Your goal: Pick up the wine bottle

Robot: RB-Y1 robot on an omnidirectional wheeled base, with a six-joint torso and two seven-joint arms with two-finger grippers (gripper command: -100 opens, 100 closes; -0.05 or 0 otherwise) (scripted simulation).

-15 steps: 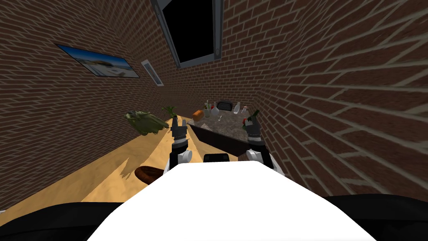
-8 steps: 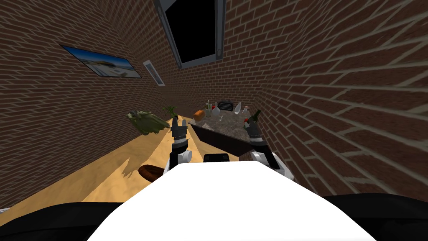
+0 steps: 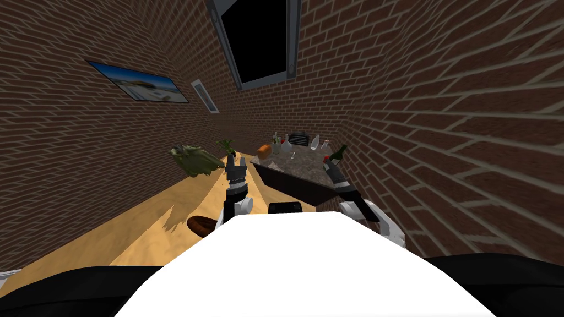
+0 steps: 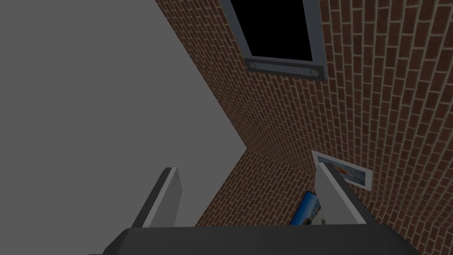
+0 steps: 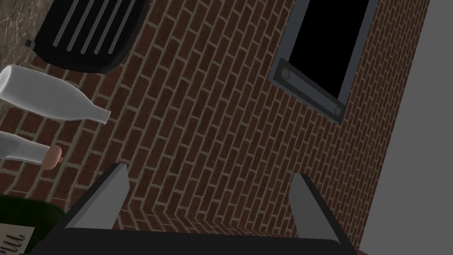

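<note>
The wine bottle (image 3: 340, 152) is dark green and stands at the right end of the marbled counter (image 3: 300, 168), close to the brick wall. My right gripper (image 3: 330, 165) is just short of it and a little to its left, fingers open. In the right wrist view the bottle's green body and pale label (image 5: 20, 219) lie outside one finger (image 5: 108, 195), not between the two, and the gap of the right gripper (image 5: 210, 197) holds nothing. My left gripper (image 3: 236, 164) hangs over the floor left of the counter, and the left gripper (image 4: 247, 199) is open and empty.
Farther back on the counter are a clear bottle (image 5: 53, 99), a corked bottle (image 5: 24, 150), a black slatted rack (image 5: 88, 31), a flask (image 3: 285, 146) and an orange object (image 3: 264, 151). A green plant (image 3: 193, 159) and a brown bowl (image 3: 201, 224) lie on the wooden floor at the left.
My right forearm has swung outward to the right and the hand has tilted, so the green bottle now stands clear beyond the fingertips. The left arm has kept still.
</note>
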